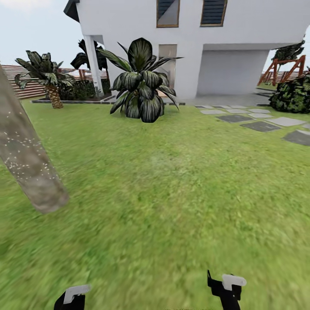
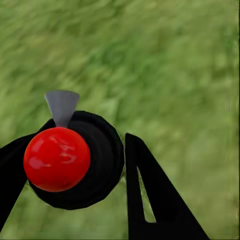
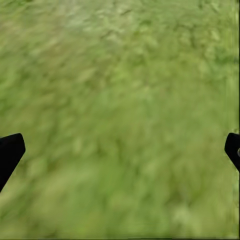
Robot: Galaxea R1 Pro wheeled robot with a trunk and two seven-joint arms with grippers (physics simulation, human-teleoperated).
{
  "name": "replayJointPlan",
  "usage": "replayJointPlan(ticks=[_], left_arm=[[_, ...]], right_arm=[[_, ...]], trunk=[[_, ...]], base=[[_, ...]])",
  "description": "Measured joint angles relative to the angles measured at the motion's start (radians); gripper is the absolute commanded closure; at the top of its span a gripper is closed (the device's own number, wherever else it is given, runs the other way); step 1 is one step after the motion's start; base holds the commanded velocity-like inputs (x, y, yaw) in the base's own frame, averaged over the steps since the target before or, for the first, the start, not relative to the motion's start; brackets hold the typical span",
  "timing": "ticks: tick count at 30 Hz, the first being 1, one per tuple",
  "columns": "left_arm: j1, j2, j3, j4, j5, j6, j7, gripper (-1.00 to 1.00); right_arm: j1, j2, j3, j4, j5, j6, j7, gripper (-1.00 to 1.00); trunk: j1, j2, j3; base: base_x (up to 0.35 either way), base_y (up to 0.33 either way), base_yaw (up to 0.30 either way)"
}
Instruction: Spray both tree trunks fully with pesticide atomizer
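The pesticide atomizer [image 2: 95,165], a black round body with a red ball top and a grey nozzle, sits between the fingers of my left gripper [image 2: 80,145], which is shut on it above the grass floor [image 2: 175,75]. In the head view the left gripper [image 1: 71,298] is at the bottom edge. My right gripper [image 1: 227,287] hangs low at the bottom right; in its wrist view the right gripper [image 3: 121,147] is open over bare grass. One leaning tree trunk [image 1: 36,185] stands at the left, with whitish pesticide specks [image 1: 19,161] on its bark.
A striped broad-leaved bush [image 1: 140,84] stands ahead before the white house [image 1: 224,47]. A small palm [image 1: 49,79] and the slat fence [image 1: 23,82] are far left. Grey stepping stones [image 1: 260,125] and a dark shrub [image 1: 295,94] lie to the right.
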Motion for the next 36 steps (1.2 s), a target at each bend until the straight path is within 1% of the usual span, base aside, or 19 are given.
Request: replayJointPlan(ticks=[27, 36], left_arm=[[0.000, 0.000, 0.000, 0.000, -0.001, 0.001, 0.000, 1.00], [0.000, 0.000, 0.000, 0.000, -0.002, 0.001, 0.000, 1.00]], right_arm=[[0.000, 0.000, 0.000, 0.000, 0.000, -0.001, 0.000, -1.00], [0.000, 0.000, 0.000, 0.000, 0.000, -0.001, 0.000, -1.00]], trunk=[[0.000, 0.000, -0.009], [0.000, 0.000, -0.012]], base=[[-0.082, -0.271, -0.300], [-0.007, -0.271, -0.300]])
